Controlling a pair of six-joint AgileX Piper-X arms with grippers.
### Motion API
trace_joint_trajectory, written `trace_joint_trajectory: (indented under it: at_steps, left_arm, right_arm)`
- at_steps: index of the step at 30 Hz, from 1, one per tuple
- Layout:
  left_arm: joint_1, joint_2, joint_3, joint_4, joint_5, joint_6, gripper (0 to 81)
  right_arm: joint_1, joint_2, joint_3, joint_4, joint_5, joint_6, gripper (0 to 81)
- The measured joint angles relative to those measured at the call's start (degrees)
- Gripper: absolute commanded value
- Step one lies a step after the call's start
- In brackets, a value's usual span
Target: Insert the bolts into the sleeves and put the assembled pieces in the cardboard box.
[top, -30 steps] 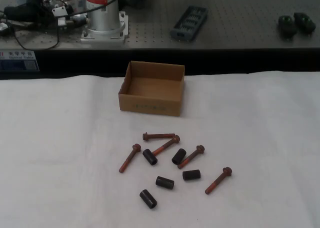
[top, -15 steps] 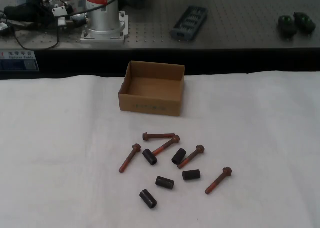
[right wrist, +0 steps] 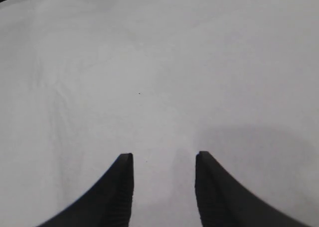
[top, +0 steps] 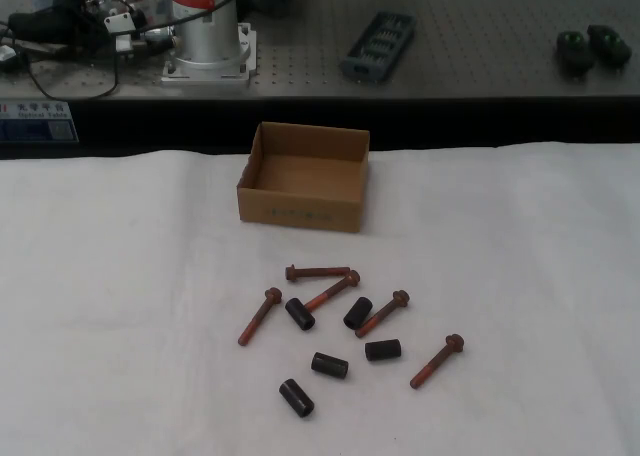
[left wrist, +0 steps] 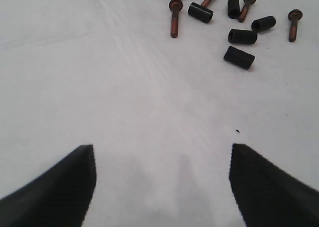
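Left hand (left wrist: 162,147) is spread wide open with nothing in it, hovering over the white cloth (left wrist: 124,87) that covers the table. Right hand (right wrist: 164,156) is open too, with a narrower gap. It holds nothing, and plain cloth lies beneath it.

Out from the left hand, well apart from its fingers, there's the scatter: five rusty bolts (top: 333,291) and five black sleeves (top: 358,313). All lie loose on the cloth, not one bolt inside a sleeve.

Looking from behind the arms and taking the middle of the pile as centre, a lone bolt (top: 259,316) lies at 9 o'clock. An outlying bolt (top: 436,362) sits at 4 o'clock, and the nearest sleeve (top: 296,398) at 7 o'clock.

The cardboard box (top: 300,211) stands at 12 o'clock, apart from the pile, top open and brown floor showing.

Past the box is a grey perforated board (top: 480,26), with a silver post (top: 205,26) at 11 o'clock and a dark tray (top: 378,44) at 1 o'clock.
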Motion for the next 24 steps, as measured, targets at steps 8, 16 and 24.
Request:
trace_joint_trajectory:
  at_steps: [8,16,24]
  left_arm:
    - [0.00,0.00,0.00,0.00,0.00,0.00,54.5]
    - [0.00,0.00,0.00,0.00,0.00,0.00,54.5]
    - [0.00,0.00,0.00,0.00,0.00,0.00,54.5]
  right_arm:
    - [0.00,0.00,0.00,0.00,0.00,0.00,31.4]
    - [0.00,0.00,0.00,0.00,0.00,0.00,31.4]
    - [0.00,0.00,0.00,0.00,0.00,0.00,31.4]
